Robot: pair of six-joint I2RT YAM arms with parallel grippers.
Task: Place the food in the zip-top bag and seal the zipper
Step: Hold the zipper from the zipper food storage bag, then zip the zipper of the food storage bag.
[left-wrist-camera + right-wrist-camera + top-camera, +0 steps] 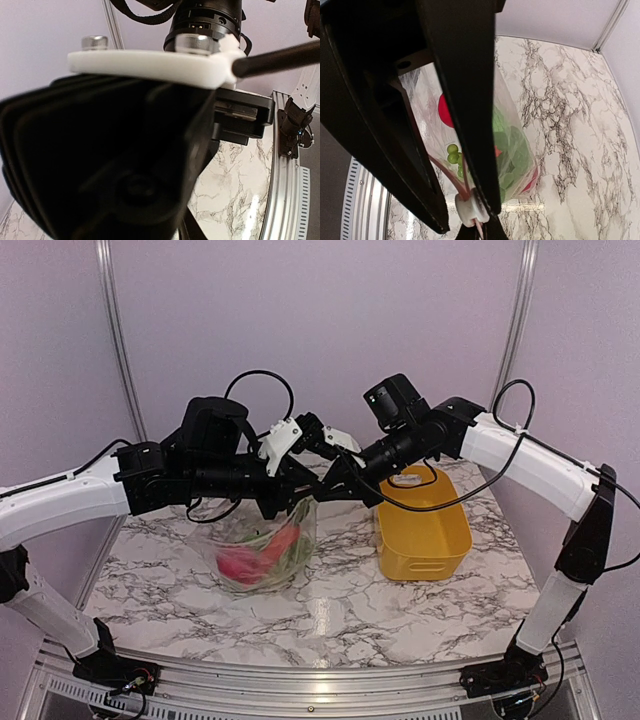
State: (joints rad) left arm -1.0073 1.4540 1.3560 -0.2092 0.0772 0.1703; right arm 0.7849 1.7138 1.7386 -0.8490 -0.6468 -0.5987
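Several food pieces (262,556) sit inside the zip-top bag (304,522).

A robotics lab booth: plain lilac wall panels (330,310) in silver metal posts (117,330) enclose a white marble-patterned worktop (330,610).

Left gripper (298,488) beside right gripper (467,220) (right pinched)

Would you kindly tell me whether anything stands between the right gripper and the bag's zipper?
Nothing visible does. The zipper's end lies between the jaws of the right gripper, at the mouth of the zip-top bag.
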